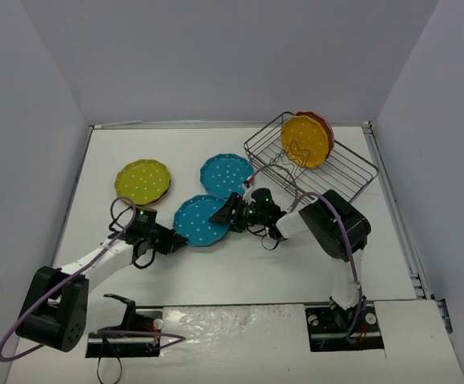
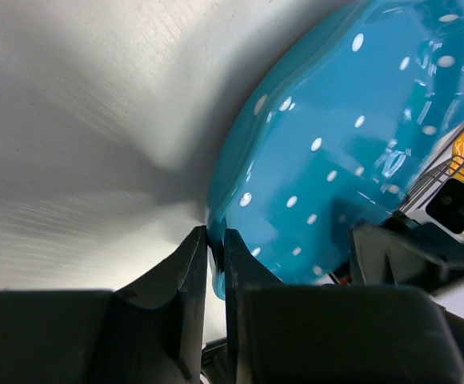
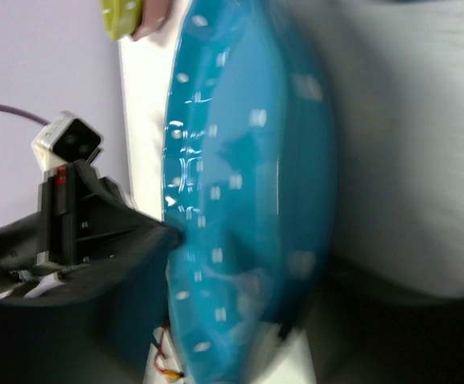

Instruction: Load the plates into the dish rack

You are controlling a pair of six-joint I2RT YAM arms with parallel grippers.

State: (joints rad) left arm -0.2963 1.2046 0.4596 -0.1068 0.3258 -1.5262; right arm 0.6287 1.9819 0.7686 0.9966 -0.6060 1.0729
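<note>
The left arm (image 1: 96, 260) is reaching low and forward-right from its base, and the left gripper (image 2: 215, 240) is pinching the near-left rim of a teal plate (image 2: 344, 160), jaws narrowed to the rim's thickness with a finger on either face. The right arm (image 1: 336, 224) is folding at a raised elbow and stretching leftward across the table (image 1: 240, 272), and the right gripper (image 1: 226, 211) is meeting the opposite, right rim of the same plate. Its jaws are half open and still closing on the rim; the right wrist view is blurred and filled by the plate. This plate is being held just over mid-table between the two grippers, well short of the dish rack (image 1: 352, 172). A second teal plate (image 1: 226, 176) is lying flat just beyond it. A lime green plate (image 1: 142, 181) is sitting on top of a pink plate (image 3: 154, 20) at the left. In the rack, at the far right, an orange plate (image 1: 305, 141) is standing upright with a reddish plate (image 1: 325, 126) just behind it.
</note>
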